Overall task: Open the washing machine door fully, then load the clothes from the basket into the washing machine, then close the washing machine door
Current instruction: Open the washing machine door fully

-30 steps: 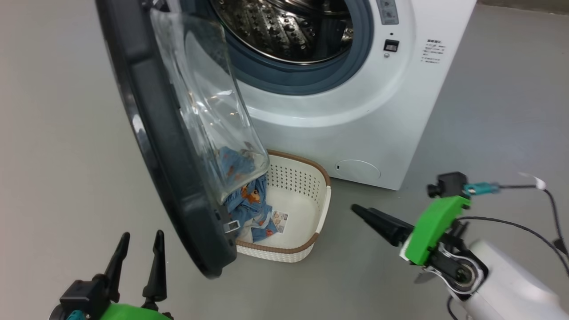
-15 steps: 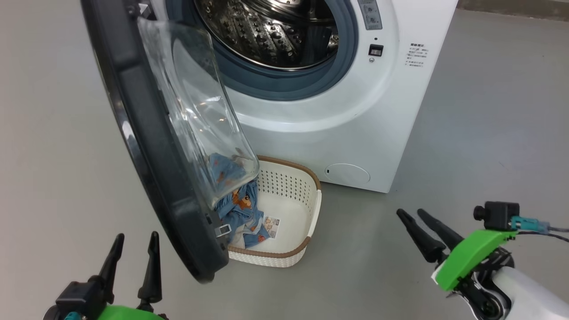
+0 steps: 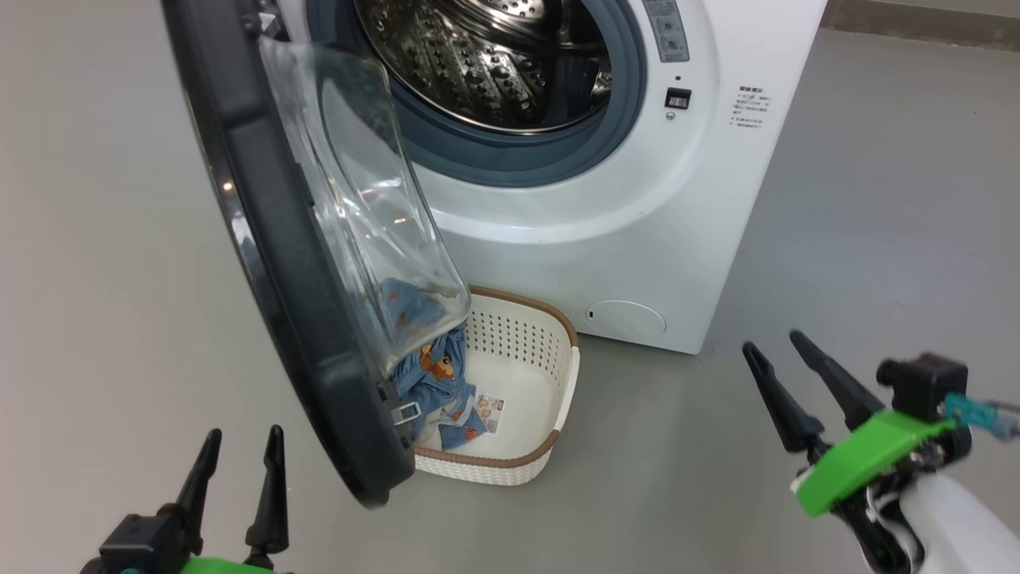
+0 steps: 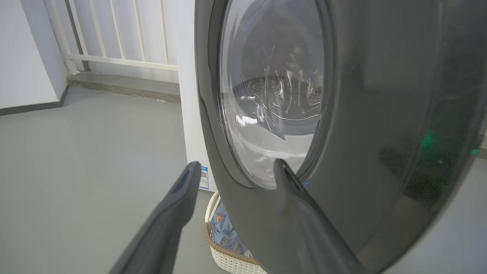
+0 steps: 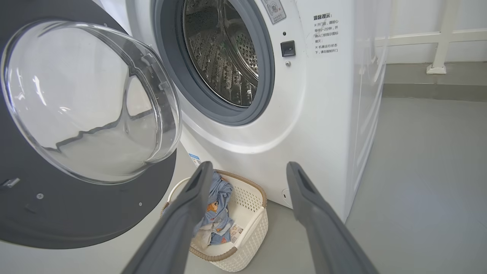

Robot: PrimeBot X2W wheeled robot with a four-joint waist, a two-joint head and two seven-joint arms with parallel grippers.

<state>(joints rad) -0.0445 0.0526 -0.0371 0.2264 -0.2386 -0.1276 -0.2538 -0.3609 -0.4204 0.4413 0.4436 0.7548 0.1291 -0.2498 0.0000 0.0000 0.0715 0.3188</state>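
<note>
Grey floor (image 3: pixel 876 199) open right of washing machine (image 3: pixel 637 239); washing machine door (image 3: pixel 271 263) edge overhangs basket (image 3: pixel 510 472) of clothes (image 3: pixel 438 383). Left end effector (image 3: pixel 245 433), right end effector (image 3: pixel 771 341): spread wide, empty.

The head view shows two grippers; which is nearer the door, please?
The left gripper, close beside the washing machine door; the right gripper sits beyond the basket.

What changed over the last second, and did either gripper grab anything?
The right gripper drew back to the right, away from the basket, and turned from pointing left to pointing up-left in the head view. Nothing was grasped or released; both grippers stay open and empty. The left gripper, the open washing machine door and the clothes in the basket have not moved.
</note>
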